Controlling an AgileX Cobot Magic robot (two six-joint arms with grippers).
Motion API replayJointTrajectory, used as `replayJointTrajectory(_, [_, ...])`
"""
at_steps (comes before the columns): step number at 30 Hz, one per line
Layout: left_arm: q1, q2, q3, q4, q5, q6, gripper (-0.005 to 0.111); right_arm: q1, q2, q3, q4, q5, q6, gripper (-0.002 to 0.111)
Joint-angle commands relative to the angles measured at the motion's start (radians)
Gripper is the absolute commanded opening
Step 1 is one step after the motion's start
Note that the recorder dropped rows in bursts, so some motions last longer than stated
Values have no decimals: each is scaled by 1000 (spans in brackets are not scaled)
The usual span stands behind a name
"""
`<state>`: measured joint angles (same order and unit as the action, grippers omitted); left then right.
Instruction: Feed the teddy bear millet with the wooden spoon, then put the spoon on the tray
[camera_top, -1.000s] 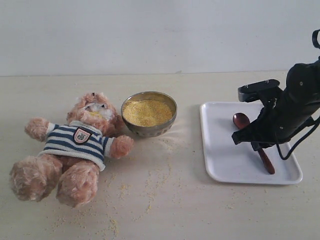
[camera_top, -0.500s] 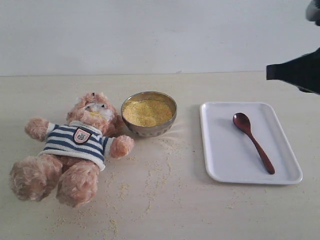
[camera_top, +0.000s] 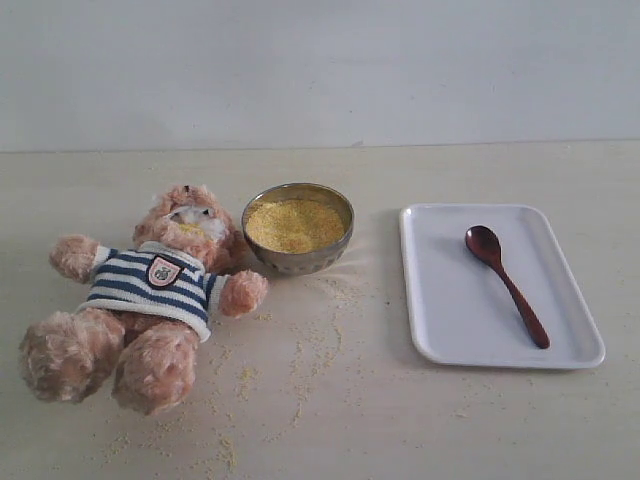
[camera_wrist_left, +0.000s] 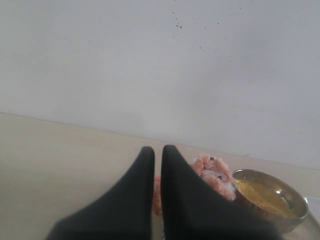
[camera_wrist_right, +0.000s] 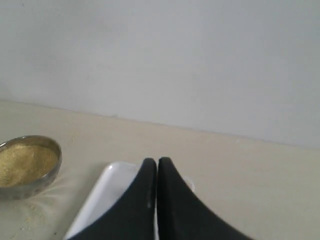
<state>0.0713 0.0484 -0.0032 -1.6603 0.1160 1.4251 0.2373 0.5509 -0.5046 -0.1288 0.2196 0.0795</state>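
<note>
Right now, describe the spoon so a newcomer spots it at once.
On the right of the exterior view lies a flat white rectangular plastic tray. A slim, glossy, dark reddish-brown wooden spoon rests diagonally on it, oval bowl at the far end. It is the only thing on the tray, and far darker than anything nearby.

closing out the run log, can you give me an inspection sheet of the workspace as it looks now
surface: pale table, dusted with grain
job's things: teddy bear on its back beside the metal bowl of millet; wooden spoon lying flat inside the tray
clutter: spilled grains between bear and tray
grippers: left gripper shut, empty; right gripper shut, empty; neither shows in the exterior view
cables: nothing seen
surroundings: plain white wall
</note>
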Motion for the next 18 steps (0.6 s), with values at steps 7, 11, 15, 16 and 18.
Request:
replayJointTrajectory(7, [-3,-6,3,2,12,5,5,-51,-149,4,-144,60,14,0])
replayJointTrajectory(11, [-3,-6,3,2,12,5,5,-169,-257,4,-82,104,-150,0])
replayJointTrajectory(15, [-3,-6,3,2,12,5,5,-197,-436,74,-65,175,-115,0])
replayJointTrajectory(16, [-3,-6,3,2,12,5,5,-197,-446,121,-89,86,-90,0])
replayJointTrajectory(18, [-3,-6,3,2,12,5,5,-198,-470,269,-188,-80,39,0])
